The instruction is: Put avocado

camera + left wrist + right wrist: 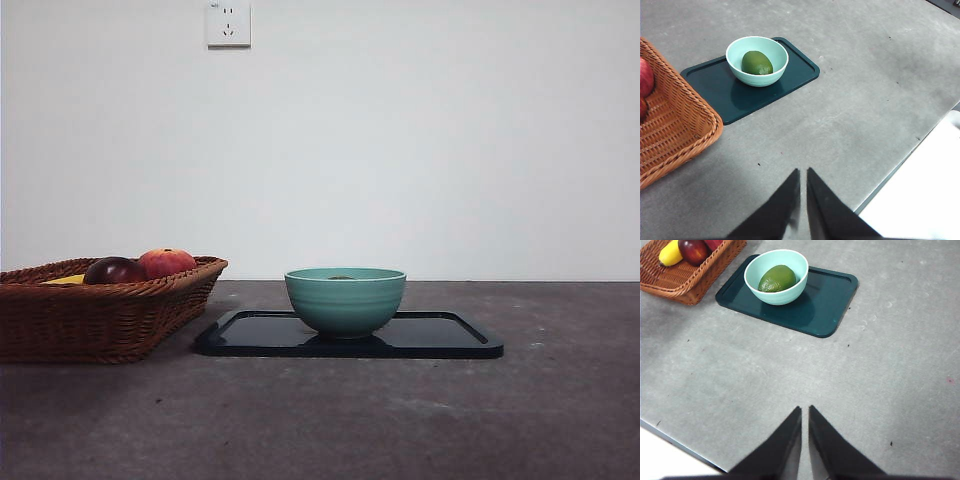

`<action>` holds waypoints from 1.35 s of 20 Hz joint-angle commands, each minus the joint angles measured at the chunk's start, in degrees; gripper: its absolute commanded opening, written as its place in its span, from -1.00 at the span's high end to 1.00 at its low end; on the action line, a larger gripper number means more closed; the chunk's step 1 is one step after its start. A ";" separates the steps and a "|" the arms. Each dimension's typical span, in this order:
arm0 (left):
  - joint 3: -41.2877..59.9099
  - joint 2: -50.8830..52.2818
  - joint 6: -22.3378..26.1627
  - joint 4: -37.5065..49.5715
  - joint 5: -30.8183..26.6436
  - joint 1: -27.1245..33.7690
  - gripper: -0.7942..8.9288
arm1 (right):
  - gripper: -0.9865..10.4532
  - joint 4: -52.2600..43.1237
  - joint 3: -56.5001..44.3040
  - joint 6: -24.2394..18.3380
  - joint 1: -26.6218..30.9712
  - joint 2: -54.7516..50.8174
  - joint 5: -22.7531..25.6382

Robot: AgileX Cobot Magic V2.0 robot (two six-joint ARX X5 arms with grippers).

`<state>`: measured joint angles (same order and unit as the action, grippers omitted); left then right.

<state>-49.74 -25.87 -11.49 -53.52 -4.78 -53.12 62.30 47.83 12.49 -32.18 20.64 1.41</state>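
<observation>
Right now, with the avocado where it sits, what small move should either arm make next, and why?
Probably none beyond holding back. The avocado already lies inside the bowl on the tray, clear of the basket. The left gripper and right gripper are both shut, empty, and well away over bare table, so the placement looks finished.

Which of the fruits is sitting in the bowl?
The green avocado, alone in the bowl; the maroon, red and yellow fruits lie in the basket.
</observation>
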 commanded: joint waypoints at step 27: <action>41.64 23.21 7.91 41.53 0.59 50.42 0.80 | 0.80 -0.61 0.26 0.59 -0.37 0.09 0.13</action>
<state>-7.68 -2.68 -1.76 -13.28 -4.38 -2.76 62.30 47.83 12.49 -32.18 20.64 1.50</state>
